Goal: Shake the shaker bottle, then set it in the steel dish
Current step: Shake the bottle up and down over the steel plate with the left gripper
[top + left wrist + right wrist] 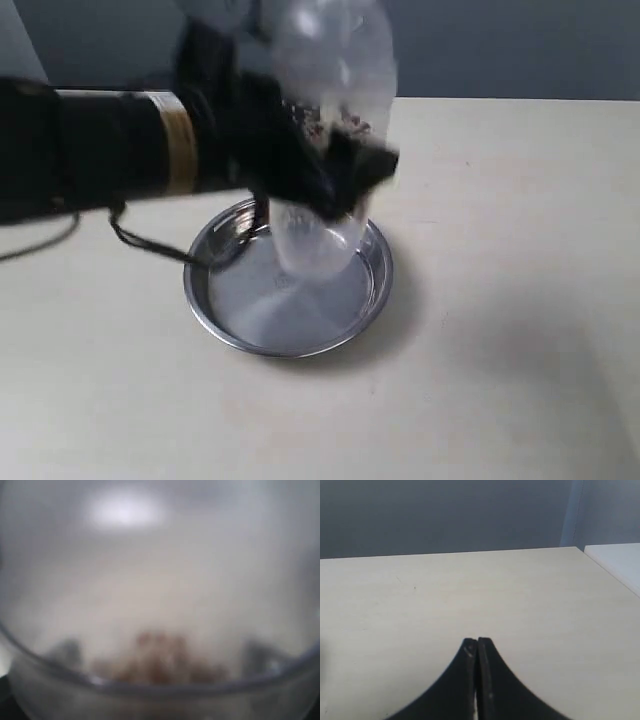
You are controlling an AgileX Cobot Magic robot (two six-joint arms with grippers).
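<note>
My left tool (pixel 335 170) clasped the shaker bottle (pixel 335 70), with the steel dish (pixel 270 315) beneath it; my right tool (pixel 477 644) sat pinched together.

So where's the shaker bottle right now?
Exterior view, centre-left: the shaker bottle is clamped in the left gripper, motion-blurred, just over the steel dish. It also fills the left wrist view.

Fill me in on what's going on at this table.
The left claw is clamped on the shaker bottle, holding it above the steel dish. The bottle is smeared with blur, so it looks mid-shake, and it does not appear to be set down in the dish yet. The right claw is shut on nothing, over the table.
</note>
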